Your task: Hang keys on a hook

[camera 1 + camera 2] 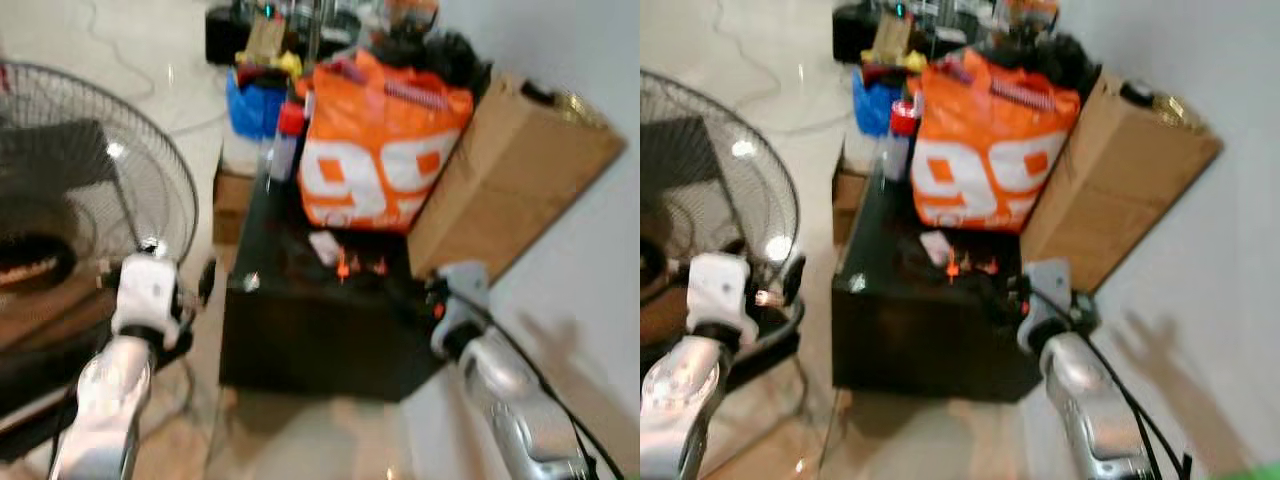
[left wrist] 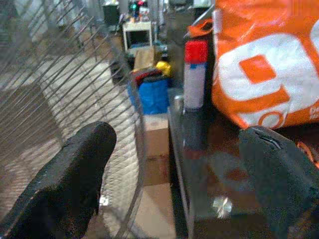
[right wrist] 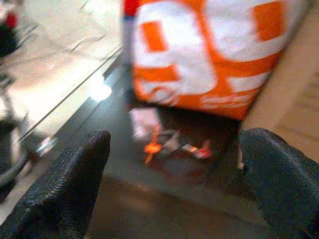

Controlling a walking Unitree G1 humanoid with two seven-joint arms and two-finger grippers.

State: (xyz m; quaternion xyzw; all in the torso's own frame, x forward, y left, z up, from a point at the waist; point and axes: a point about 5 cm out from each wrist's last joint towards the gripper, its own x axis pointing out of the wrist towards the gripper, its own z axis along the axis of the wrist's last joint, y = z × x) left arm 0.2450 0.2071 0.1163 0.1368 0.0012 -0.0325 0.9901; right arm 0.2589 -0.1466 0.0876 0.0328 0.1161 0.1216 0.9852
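A bunch of keys with orange tags [image 1: 350, 265] lies on the black glass table [image 1: 300, 345], just in front of the orange bag; the right wrist view shows the keys [image 3: 154, 144] beside a small white tag. My right gripper [image 3: 174, 184] hovers open over the table's near right corner, a short way before the keys, its fingers [image 3: 75, 184] wide apart with nothing between them. My left gripper [image 2: 174, 174] stands open off the table's left edge, next to the fan, and it too holds nothing. The head views are blurred.
A big orange bag [image 1: 380, 150] stands on the table's far half, with a red-capped spray can [image 2: 195, 74] to its left. A cardboard box [image 1: 510, 180] leans on the white wall at the right. A standing fan [image 1: 90, 200] is at the left. Blue bag [image 1: 255, 105] and clutter lie behind.
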